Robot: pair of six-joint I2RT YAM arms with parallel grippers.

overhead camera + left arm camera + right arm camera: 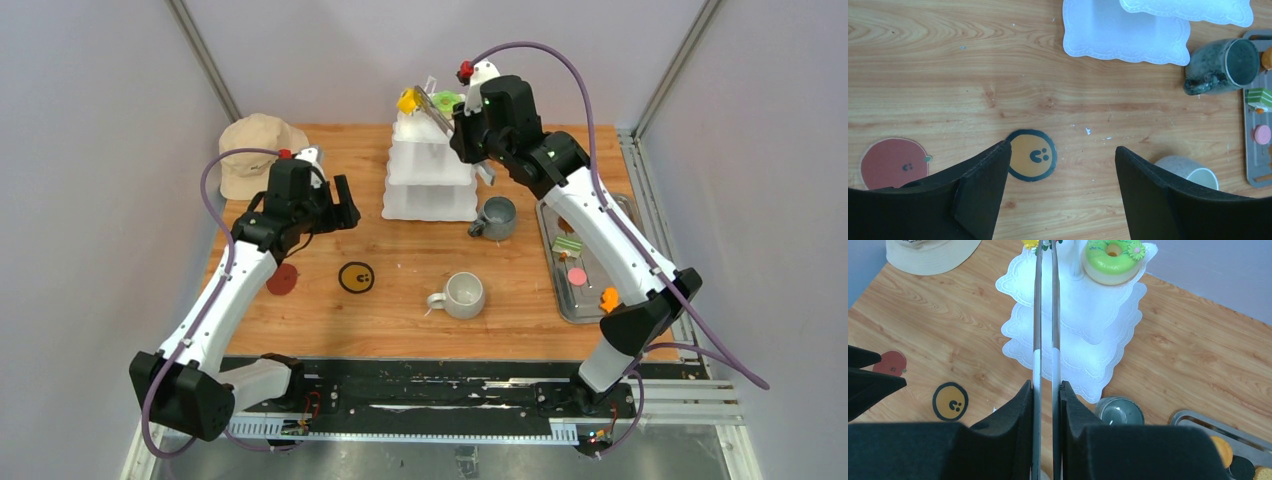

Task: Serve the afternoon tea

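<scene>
The white three-tier stand (430, 170) stands at the back middle of the table, with a green donut (447, 100) on its top tier. My right gripper (462, 130) is shut on metal tongs (435, 112). In the right wrist view the tongs (1037, 315) hold a yellow piece (1030, 242) at the top tier's edge, beside the donut (1113, 260). My left gripper (340, 205) is open and empty, above the table left of the stand. A dark grey mug (497, 217) and a light grey mug (463, 295) stand in front of the stand.
A steel tray (560, 290) on the right holds green (568, 246), pink (577, 275) and orange (608, 298) pieces. A beige hat (255, 150) lies at the back left. Yellow (356, 277) and red (283, 279) stickers lie flat on the table.
</scene>
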